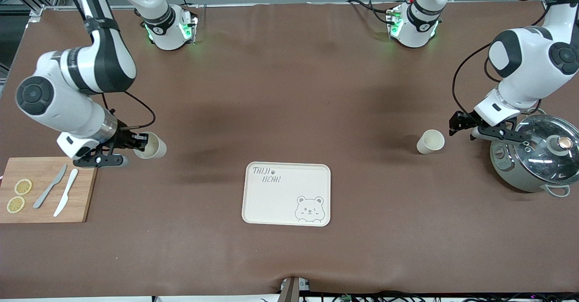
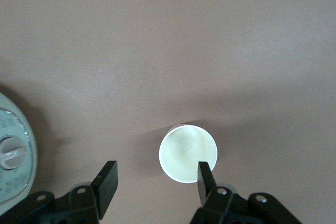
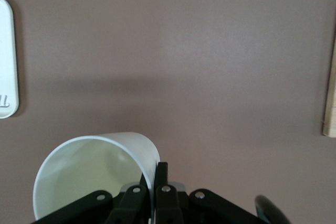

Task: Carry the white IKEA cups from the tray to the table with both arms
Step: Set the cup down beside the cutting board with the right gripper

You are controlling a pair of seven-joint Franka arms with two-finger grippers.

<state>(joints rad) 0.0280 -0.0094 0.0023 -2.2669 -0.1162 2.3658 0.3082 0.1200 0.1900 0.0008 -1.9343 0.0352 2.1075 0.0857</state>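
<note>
One white cup (image 1: 430,141) stands upright on the brown table toward the left arm's end, beside the pot. My left gripper (image 1: 454,127) hangs open just off it. In the left wrist view the cup (image 2: 188,153) lies past the fingertips, and one finger (image 2: 206,181) overlaps its rim while nothing sits between the jaws of the gripper (image 2: 156,182). Toward the right arm's end, my right gripper (image 1: 138,142) is shut on the wall of a second white cup (image 1: 152,145). That cup (image 3: 89,174) is pinched at its rim by the right gripper (image 3: 154,176), one finger inside and one outside.
A cream bear tray (image 1: 286,193) lies mid-table, nearer the front camera than both cups; its edge (image 3: 6,61) shows in the right wrist view. A wooden board (image 1: 45,189) with lemon slices and two knives lies beside the right gripper. A glass-lidded pot (image 1: 538,157) stands beside the left gripper.
</note>
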